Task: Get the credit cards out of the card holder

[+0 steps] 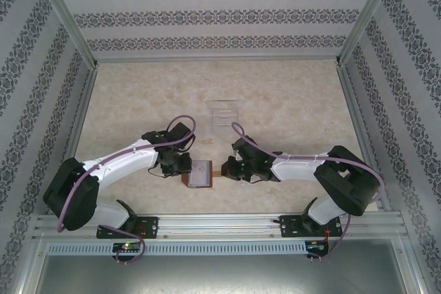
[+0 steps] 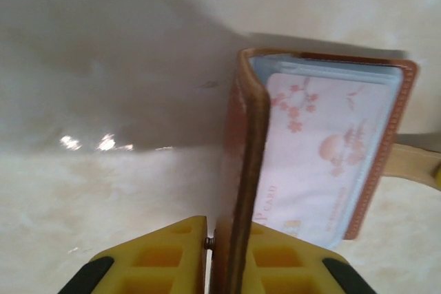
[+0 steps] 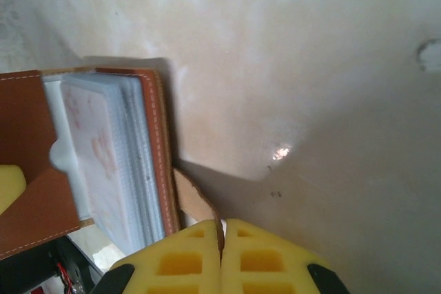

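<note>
Closest in the left wrist view, the left gripper (image 2: 229, 232) has its yellow fingers (image 2: 165, 253) clenched on one cover of the small brown leather folding card holder (image 2: 242, 142). That cover stands on edge between the pads. Just to the right of these fingers lies a whitish-pink plastic credit card (image 2: 324, 163) printed with blossoms. It sits in a grey-blue pocket, its near short end almost level with the fingertips and its long axis running away from them. In the right wrist view the right gripper (image 3: 222, 232) is pinched shut on the thin tan strap tab (image 3: 193, 201), with the pads pressed together around it. The card holder (image 3: 31, 191) lies open just ahead and to the left of those fingers. The stack of pockets and the pale card (image 3: 96, 149) lie beyond the stitched cover edge. From above, the holder (image 1: 202, 173) lies between the left gripper (image 1: 182, 167) and the right gripper (image 1: 226, 169), each touching its own side. I judge the left fingers to be nearer the card, though both grips are taken up holding the holder open. Drawing a card out probably means freeing one gripper and sliding the card along its long axis. Farther out on the pale marbled table (image 1: 138, 101) a clear plastic box (image 1: 225, 116) rests, well apart from both grippers.
</note>
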